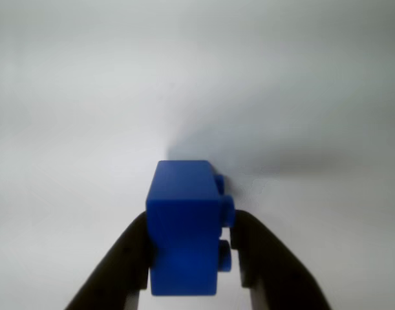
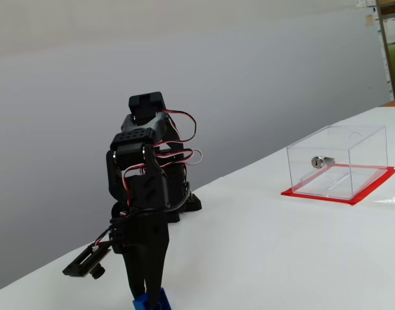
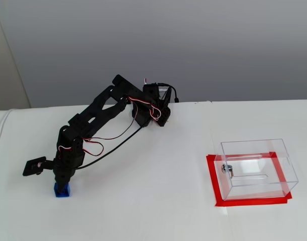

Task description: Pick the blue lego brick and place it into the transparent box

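Observation:
The blue lego brick (image 1: 184, 226) sits between my two black fingers in the wrist view, its studs facing right. My gripper (image 1: 192, 223) is shut on it, at or just above the white table. In both fixed views the gripper (image 2: 149, 292) (image 3: 62, 184) points down at a slant, with the brick (image 2: 150, 302) (image 3: 62, 191) at its tip. The transparent box (image 2: 339, 158) (image 3: 256, 165) stands far to the right on its red base (image 2: 372, 187) (image 3: 213, 173), with a silver lock (image 2: 319, 161) (image 3: 226, 169) on one wall. It looks empty.
The arm's base (image 3: 161, 108) stands at the table's back edge by a grey wall. The wrist camera mount (image 2: 84, 261) (image 3: 35, 166) sticks out to the left of the gripper. White tabletop (image 3: 153, 201) lies between gripper and box.

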Tool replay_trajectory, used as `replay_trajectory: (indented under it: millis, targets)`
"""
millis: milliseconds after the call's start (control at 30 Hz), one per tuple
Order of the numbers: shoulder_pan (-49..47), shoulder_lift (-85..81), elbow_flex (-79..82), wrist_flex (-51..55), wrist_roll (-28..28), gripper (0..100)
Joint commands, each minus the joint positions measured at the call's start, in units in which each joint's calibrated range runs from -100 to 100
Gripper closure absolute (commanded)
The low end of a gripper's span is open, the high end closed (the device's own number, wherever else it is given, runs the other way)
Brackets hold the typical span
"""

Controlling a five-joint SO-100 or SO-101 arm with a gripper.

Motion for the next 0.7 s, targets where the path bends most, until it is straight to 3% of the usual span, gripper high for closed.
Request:
replay_trajectory:
  millis: [0,267,667]
  targets:
    - [-0.15,-2.18,-2.73,-0.11,1.87,98]
    - [-2.89,-11.60,0.16,-0.02,7.56,98]
    - [-9.47,-39.77,11.01,0.06,13.72,98]
